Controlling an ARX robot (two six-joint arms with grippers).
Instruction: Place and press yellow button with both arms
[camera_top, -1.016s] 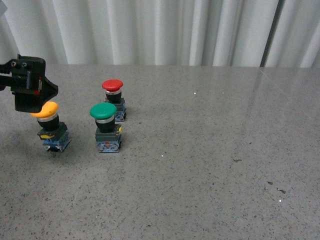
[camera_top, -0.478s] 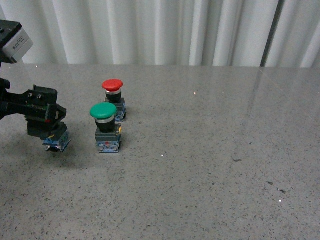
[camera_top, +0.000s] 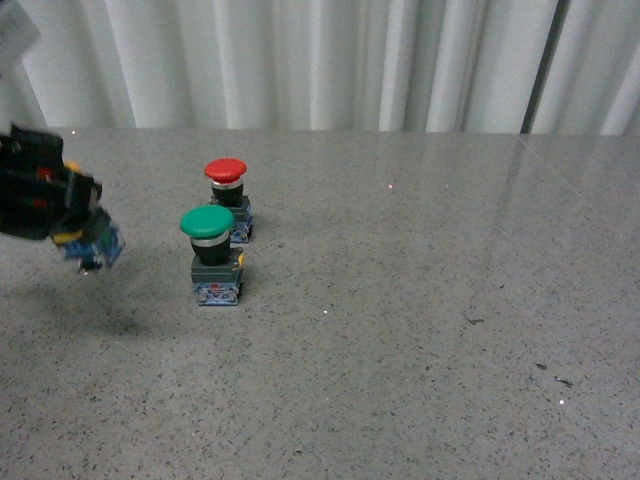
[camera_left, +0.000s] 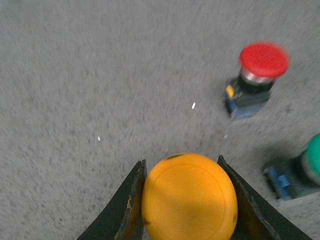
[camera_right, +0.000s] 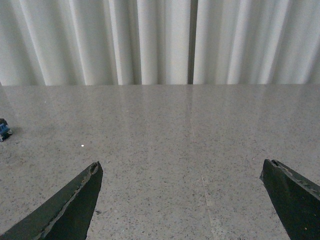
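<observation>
Front view: left claw (camera_top: 68, 214) clenched on the yellow button (camera_top: 97, 243), held tilted above the table (camera_top: 420, 330) at the far left, apart from the green button (camera_top: 210, 255) and red button (camera_top: 227, 190). Right wrist view: right claw (camera_right: 182, 200) spread wide, over open grey table running to the white curtain (camera_right: 150, 40).

The blurred left arm (camera_top: 30, 195) looks matte black, perhaps red-marked; its flat fingers (camera_left: 117, 217) have worn edges.
</observation>
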